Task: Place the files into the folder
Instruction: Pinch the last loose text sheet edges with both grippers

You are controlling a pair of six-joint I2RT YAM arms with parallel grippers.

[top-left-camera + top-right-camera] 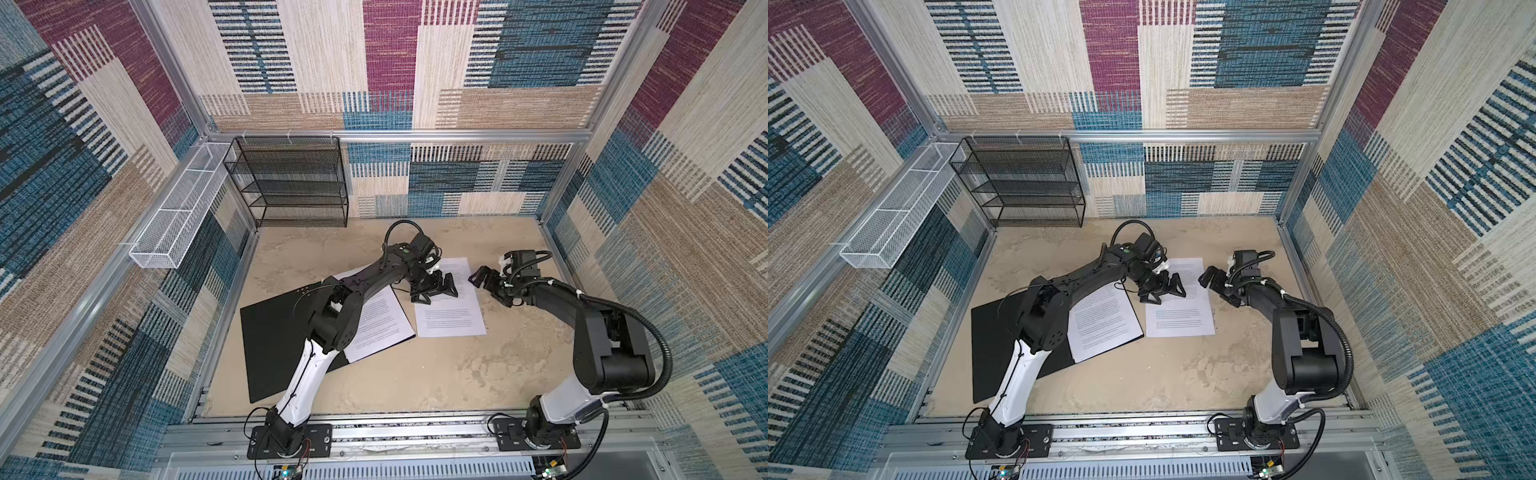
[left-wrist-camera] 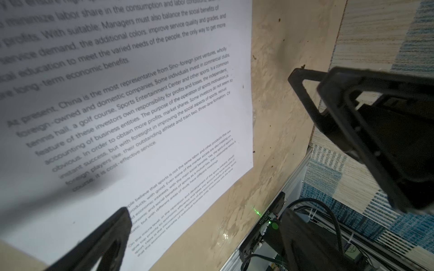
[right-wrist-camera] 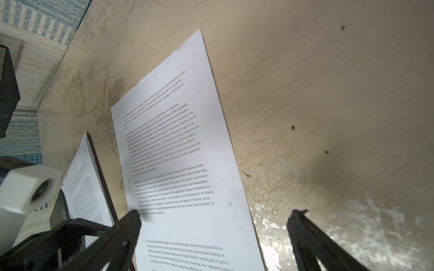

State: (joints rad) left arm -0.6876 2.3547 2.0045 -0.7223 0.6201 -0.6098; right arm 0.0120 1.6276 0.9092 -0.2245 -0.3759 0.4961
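Note:
The folder lies open on the left of the table, black inside up. One printed sheet rests on its right half. A second sheet of the files lies loose on the table just right of it. My left gripper hovers open over that loose sheet's left part, nothing between its fingers. My right gripper stands open astride the loose sheet's right edge. The folder's black edge shows beside it.
A black wire-mesh rack stands against the back wall at the left. A white mesh basket hangs on the left wall. Aluminium rails with both arm bases run along the front edge. Patterned walls close in three sides.

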